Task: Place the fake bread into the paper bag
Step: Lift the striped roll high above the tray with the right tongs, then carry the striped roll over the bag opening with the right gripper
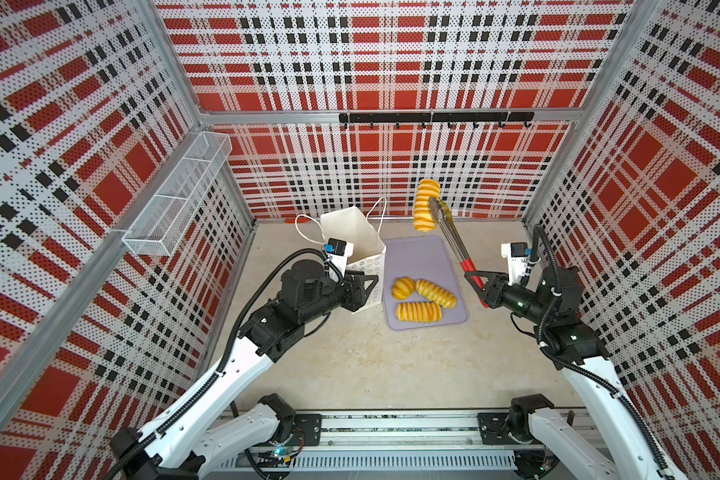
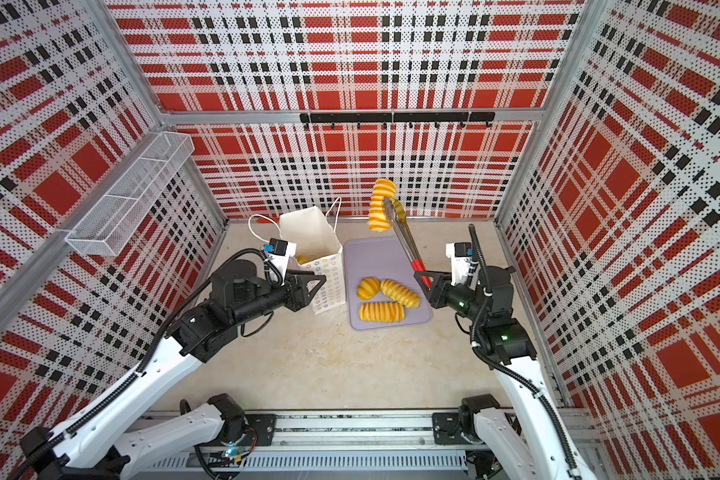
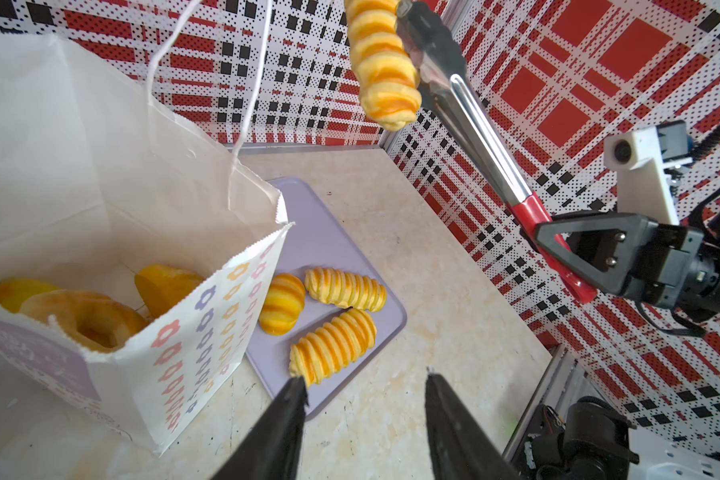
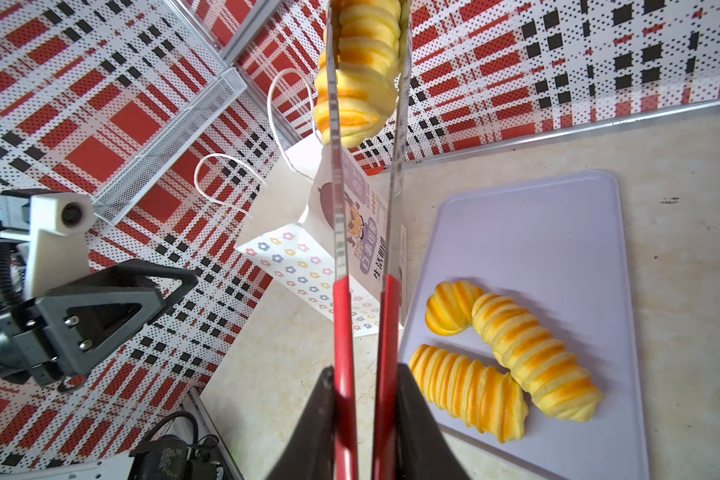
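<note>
Entry, fake bread in transit: we list one held loaf (image 1: 426, 205), ridged, hanging in the air above the far edge of the lilac tray (image 1: 416, 257). It is pinched across its middle by the metal tips of the tongs (image 1: 449, 239), and its long axis is close to upright. The right fingers (image 4: 364, 370) are clamped on the red handles of the tongs and hold nothing else. We record the paper bag (image 1: 352, 232) standing upright and open-mouthed just beside the tray's left edge, toward the far left of the desk (image 1: 350, 365). From the held loaf the bag's mouth lies to the left and lower. We judge that the coming move turns on this leftward carry, followed by a lowering end-first. Only the right arm has the loaf. The left fingers (image 3: 364, 377) stand about half open and empty, close to the bag's near side by the tray's near left corner. Inside the bag we note a ring donut (image 3: 84, 318) and at least two more pieces. On the near end of the tray lie a small roll (image 1: 403, 288), a slanted loaf (image 1: 436, 293) and a near loaf (image 1: 418, 311).
</note>
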`<state>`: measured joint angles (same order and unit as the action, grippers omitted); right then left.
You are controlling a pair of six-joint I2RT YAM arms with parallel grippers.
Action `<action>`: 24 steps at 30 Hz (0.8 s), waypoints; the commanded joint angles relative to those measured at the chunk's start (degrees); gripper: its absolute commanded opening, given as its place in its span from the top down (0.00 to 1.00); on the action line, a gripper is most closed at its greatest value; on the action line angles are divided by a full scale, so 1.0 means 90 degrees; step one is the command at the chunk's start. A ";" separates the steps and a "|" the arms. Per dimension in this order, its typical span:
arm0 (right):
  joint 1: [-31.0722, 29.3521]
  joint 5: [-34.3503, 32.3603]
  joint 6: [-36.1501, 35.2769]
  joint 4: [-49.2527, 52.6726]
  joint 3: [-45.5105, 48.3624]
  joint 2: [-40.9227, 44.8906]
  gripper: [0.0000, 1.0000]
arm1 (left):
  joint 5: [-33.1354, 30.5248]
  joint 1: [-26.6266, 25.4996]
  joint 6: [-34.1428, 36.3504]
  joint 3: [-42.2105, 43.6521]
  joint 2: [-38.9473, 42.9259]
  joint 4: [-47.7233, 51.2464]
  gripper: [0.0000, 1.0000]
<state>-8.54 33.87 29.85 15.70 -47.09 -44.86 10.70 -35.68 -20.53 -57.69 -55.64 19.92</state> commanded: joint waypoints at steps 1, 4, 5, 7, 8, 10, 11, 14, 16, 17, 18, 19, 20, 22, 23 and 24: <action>0.0038 0.0271 0.0080 -0.0633 -0.0329 0.0216 0.76 | 0.0109 0.0121 0.0050 -0.0183 0.0057 -0.0195 0.49; 0.0038 0.0484 0.0110 -0.0795 -0.0387 0.0246 0.76 | 0.0209 0.0255 -0.0020 -0.0104 0.0162 -0.0249 0.49; 0.0038 0.0532 0.0112 -0.0856 -0.0388 0.0255 0.76 | 0.0254 0.0300 -0.0033 -0.0083 0.0197 -0.0269 0.49; 0.0039 0.0594 0.0102 -0.0980 -0.0364 0.0258 0.76 | 0.0338 0.0438 -0.0041 -0.0029 0.0277 -0.0290 0.49; 0.0036 0.0628 0.0102 -0.1041 -0.0354 0.0250 0.76 | 0.0355 0.0488 -0.0040 0.0001 0.0314 -0.0299 0.49; 0.0033 0.0768 0.0159 -0.1258 -0.0315 0.0214 0.76 | 0.0422 0.0632 -0.0167 0.0060 0.0405 -0.0352 0.49; 0.0030 0.0804 0.0160 -0.1343 -0.0304 0.0195 0.76 | 0.0450 0.0675 -0.0234 0.0081 0.0439 -0.0367 0.49; -0.0016 0.0896 0.0367 -0.1498 -0.0342 0.0096 0.77 | 0.0535 0.0855 -0.0284 0.0125 0.0519 -0.0379 0.49; -0.0110 0.0933 0.0348 -0.1573 -0.0384 0.0012 0.77 | 0.0564 0.0959 -0.0302 0.0150 0.0558 -0.0383 0.49; -0.0174 0.0909 0.0324 -0.1596 -0.0406 -0.0017 0.77 | 0.0581 0.1001 -0.0320 0.0158 0.0571 -0.0378 0.49; -0.0266 0.0870 0.0264 -0.1578 -0.0430 -0.0074 0.77 | 0.0589 0.1050 -0.0333 0.0183 0.0576 -0.0378 0.49; -0.0372 0.0815 0.0255 -0.1554 -0.0472 -0.0127 0.77 | 0.0598 0.1085 -0.0351 0.0196 0.0577 -0.0378 0.49; -0.0486 0.0757 0.0045 -0.1515 -0.0512 -0.0178 0.77 | 0.0607 0.1118 -0.0372 0.0206 0.0578 -0.0379 0.49; -0.0779 0.0567 -0.0177 -0.1402 -0.0625 -0.0302 0.77 | 0.0628 0.1193 -0.0411 0.0233 0.0568 -0.0373 0.49; -0.0909 0.0491 -0.0272 -0.1341 -0.0684 -0.0357 0.77 | 0.0628 0.1224 -0.0428 0.0235 0.0576 -0.0368 0.49; -0.1045 0.0402 -0.0378 -0.1268 -0.0754 -0.0428 0.77 | 0.0623 0.1248 -0.0442 0.0241 0.0590 -0.0350 0.49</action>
<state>-15.53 39.16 30.24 6.74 -50.87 -48.36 15.09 -25.28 -23.92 -56.16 -51.00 17.56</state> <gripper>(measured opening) 0.227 0.509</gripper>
